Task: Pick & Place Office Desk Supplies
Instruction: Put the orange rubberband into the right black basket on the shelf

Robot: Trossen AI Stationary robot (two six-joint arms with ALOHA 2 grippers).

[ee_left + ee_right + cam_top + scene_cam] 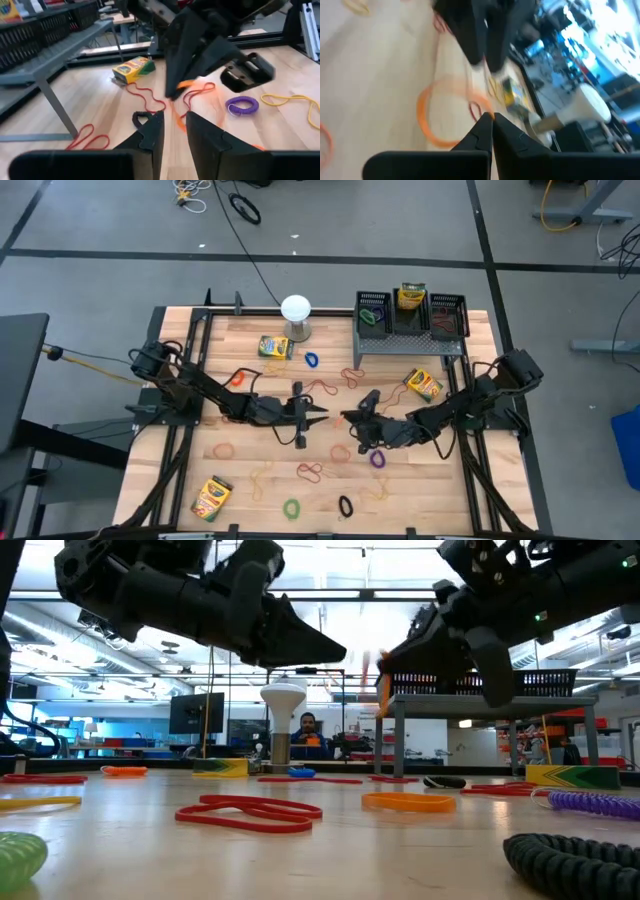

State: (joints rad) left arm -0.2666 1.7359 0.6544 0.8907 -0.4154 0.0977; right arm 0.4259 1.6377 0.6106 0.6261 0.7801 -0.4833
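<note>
Mid-air handover: right gripper (491, 119) pinches orange rubber band (427, 112); opposite, left gripper (174, 131) stands partly open, empty. Thin band may slip free.

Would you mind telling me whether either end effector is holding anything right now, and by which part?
The right end effector is shut on a thin orange rubber-band loop, pinching its strand at the fingertips. The left end effector stands open, holding nothing.

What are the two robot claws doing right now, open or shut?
Left gripper: open a little, holding nothing.
Right gripper: shut on an orange rubber band.
</note>
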